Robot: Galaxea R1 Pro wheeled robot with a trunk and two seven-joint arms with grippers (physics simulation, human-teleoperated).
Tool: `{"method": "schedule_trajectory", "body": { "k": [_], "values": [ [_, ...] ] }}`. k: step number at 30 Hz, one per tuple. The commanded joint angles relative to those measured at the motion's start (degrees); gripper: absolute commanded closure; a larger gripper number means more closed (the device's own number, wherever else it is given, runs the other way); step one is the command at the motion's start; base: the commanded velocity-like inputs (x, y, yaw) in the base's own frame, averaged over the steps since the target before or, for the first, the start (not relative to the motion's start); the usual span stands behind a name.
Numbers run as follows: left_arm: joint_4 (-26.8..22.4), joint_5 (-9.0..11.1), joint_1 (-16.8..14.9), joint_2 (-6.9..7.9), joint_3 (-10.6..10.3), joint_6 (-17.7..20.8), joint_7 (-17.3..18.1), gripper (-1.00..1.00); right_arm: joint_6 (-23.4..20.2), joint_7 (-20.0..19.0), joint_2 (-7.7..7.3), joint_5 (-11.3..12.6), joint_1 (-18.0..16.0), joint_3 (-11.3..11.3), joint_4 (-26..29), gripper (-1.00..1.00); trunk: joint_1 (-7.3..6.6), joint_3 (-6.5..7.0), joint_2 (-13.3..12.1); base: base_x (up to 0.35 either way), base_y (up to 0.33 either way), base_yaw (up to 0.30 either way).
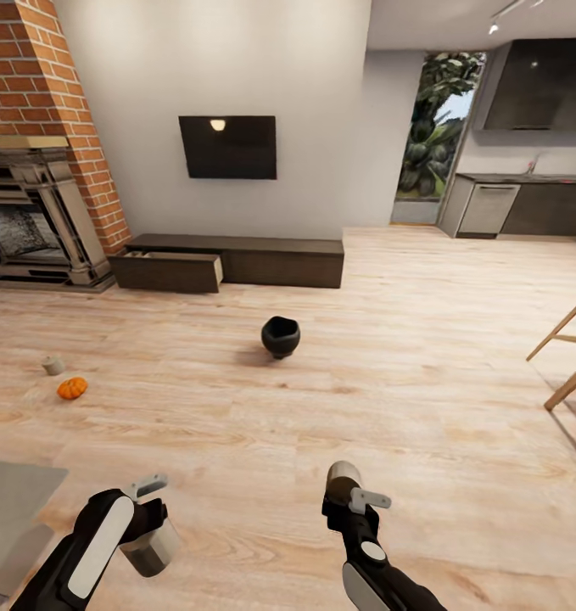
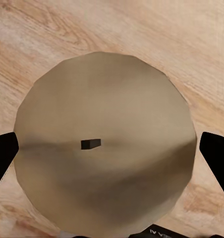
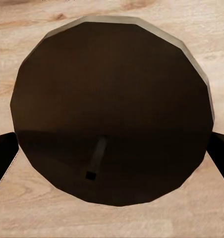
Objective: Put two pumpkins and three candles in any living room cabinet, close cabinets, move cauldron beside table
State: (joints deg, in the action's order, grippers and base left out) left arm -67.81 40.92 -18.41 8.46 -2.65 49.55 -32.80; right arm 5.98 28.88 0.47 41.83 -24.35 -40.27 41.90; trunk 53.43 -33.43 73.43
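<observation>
Two candles are in hand: left pincer (image 1: 149,519) is clamped on one candle (image 2: 106,144), right pincer (image 1: 352,499) on another candle (image 3: 112,114). Third candle (image 1: 53,365) stands on the floor (image 1: 406,339) beside a pumpkin (image 1: 71,388). Cauldron (image 1: 281,336) sits mid-floor. Cabinet (image 1: 228,260) has its left drawer (image 1: 169,270) pulled out.

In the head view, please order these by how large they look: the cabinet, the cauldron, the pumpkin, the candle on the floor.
1. cabinet
2. cauldron
3. pumpkin
4. candle on the floor, only slightly smaller than the pumpkin

The cabinet is farthest, so it is truly largest.
</observation>
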Motion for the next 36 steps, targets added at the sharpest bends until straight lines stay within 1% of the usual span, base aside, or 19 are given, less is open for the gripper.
{"method": "schedule_trajectory", "body": {
  "k": [1,4,10,20,36],
  "values": [
    [-0.05,0.57,-0.04,0.06,-0.16,0.02,-0.60,1.00,0.51,0.30,-0.07,0.43,-0.09,-0.33,0.02,1.00,0.03,-0.07,0.03,0.291,0.102,0.053],
    [-0.04,0.57,-0.04,0.06,-0.16,0.02,-0.60,1.00,0.58,0.24,-0.10,0.38,-0.09,-0.33,0.02,1.00,0.03,-0.09,0.03,0.291,0.108,0.021],
    [-0.06,0.57,-0.04,0.06,-0.16,0.02,-0.60,1.00,0.61,0.29,-0.11,0.33,-0.09,-2.19,0.02,1.00,0.03,-0.10,0.03,0.291,0.123,0.002],
    [-0.06,0.57,-0.04,0.15,-0.16,0.02,-0.60,1.00,0.63,0.46,-0.08,0.29,-0.09,-2.44,0.02,1.00,0.03,-0.10,0.03,0.291,0.140,0.023],
    [-0.05,0.57,-0.04,0.06,-0.16,0.02,-0.60,1.00,0.52,0.90,-0.04,0.36,-0.09,-2.45,0.02,1.00,0.03,-0.10,0.03,0.291,0.143,0.272]
  ]
}}
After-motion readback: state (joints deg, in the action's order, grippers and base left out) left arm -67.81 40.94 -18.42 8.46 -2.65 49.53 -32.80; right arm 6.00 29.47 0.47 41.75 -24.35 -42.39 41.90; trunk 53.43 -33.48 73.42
